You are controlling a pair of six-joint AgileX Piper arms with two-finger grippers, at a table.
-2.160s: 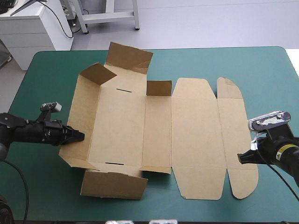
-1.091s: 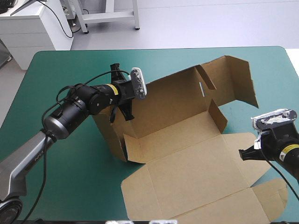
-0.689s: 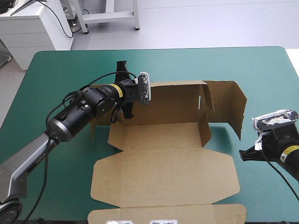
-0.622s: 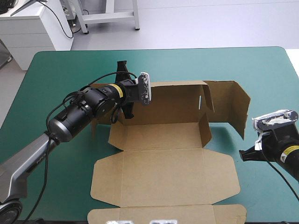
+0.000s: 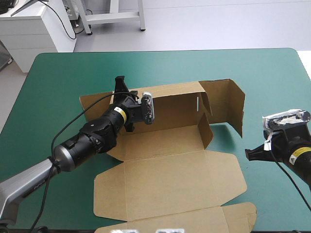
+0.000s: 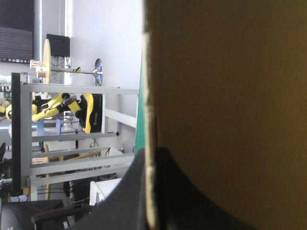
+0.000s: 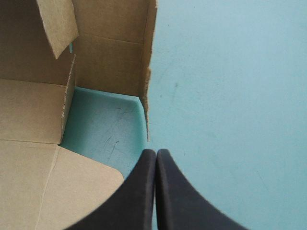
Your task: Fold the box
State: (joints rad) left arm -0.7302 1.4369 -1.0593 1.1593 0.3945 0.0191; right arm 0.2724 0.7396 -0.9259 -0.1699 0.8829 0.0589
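Right, box (image 5: 165, 145) sits mid-table on the teal-green cover (image 5: 53, 87), part-formed; base panel flat, long wall (image 5: 175, 104) on the far side raised roughly upright; lid panel (image 5: 170, 184) lies flat toward the near table edge, with a narrow strip (image 5: 194, 221) of board beyond it at the very edge.

Left gripper (image 5: 120, 90) is at the top edge of the long wall, near its left end; arm comes in low from the near-left, over the box's left corner. Left wrist view confirms the grip: black fingers (image 6: 129, 191) all but closed, the board's edge running straight between them; the brown box (image 6: 230, 72) fills everything on one side of the gripper (image 6: 151, 152), so it is clamped on the box wall.

Right end: side flap (image 5: 228, 104) stands up beyond the wall's end, angled outward; a shorter end flap (image 5: 206, 131) is up at the base's right side.

Right gripper (image 5: 250, 155) is off the box, over bare cover to the right of the lid panel; near it, not touching. Right wrist view: fingers pressed together into one point (image 7: 156, 153), holding nothing; the side flap's (image 7: 115, 62) raw vertical edge is just ahead of the tips; a rounded lid corner (image 7: 81, 187) lies beside the gripper; bare cover (image 7: 230, 96) on the other side.
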